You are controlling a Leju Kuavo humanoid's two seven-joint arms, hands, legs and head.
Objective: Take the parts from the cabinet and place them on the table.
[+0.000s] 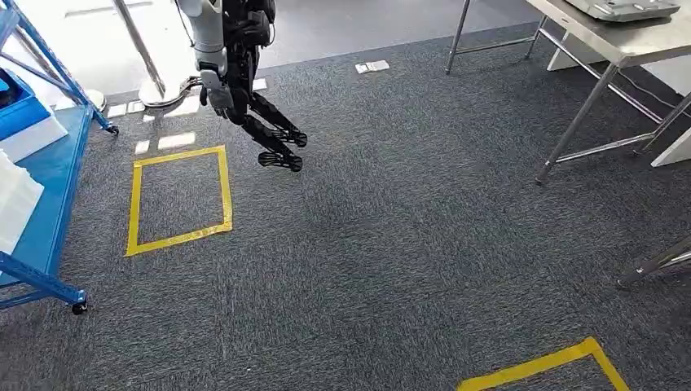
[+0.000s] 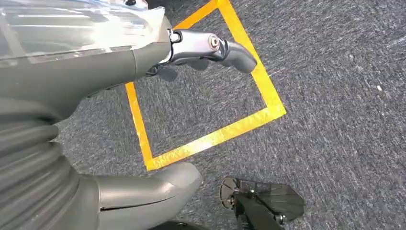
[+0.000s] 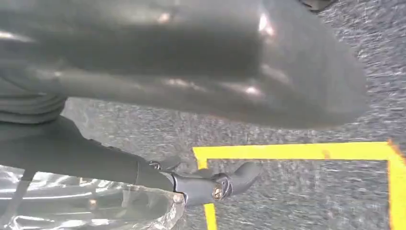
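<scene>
**Transit between cabinet and worktop.** In the head view the blue cabinet (image 1: 50, 175) stands at 9 o'clock and the worktop (image 1: 644, 39) at 1 o'clock, well apart across grey carpet (image 1: 391, 244). A yellow tape square (image 1: 225, 189) lies beside the cabinet, probably a standing mark for the robot. A second taped corner (image 1: 538, 365) lies at 5 o'clock, nearer the worktop. Another robot with a silver arm (image 1: 210, 41) and dark legs shows at 11 o'clock.

Both wrist cameras look down at carpet and yellow tape, so both arms appear to hang at the robot's sides in a walking posture.

On the left hand (image 2: 110, 72), one of the fingers (image 2: 210, 45) is stretched straight, apart from the thumb, with bare carpet between them. The right hand (image 3: 143, 81) shows a like finger (image 3: 215, 188). Crinkled clear film (image 2: 72, 24) lies against each hand on the finger side. It is wrap on the robot itself, not a bagged part in the grasp.

White blocks (image 1: 15, 199) and a blue bin (image 1: 16, 106) sit on the cabinet shelves and are likely the parts. They look rigid, light and plain-faced.
</scene>
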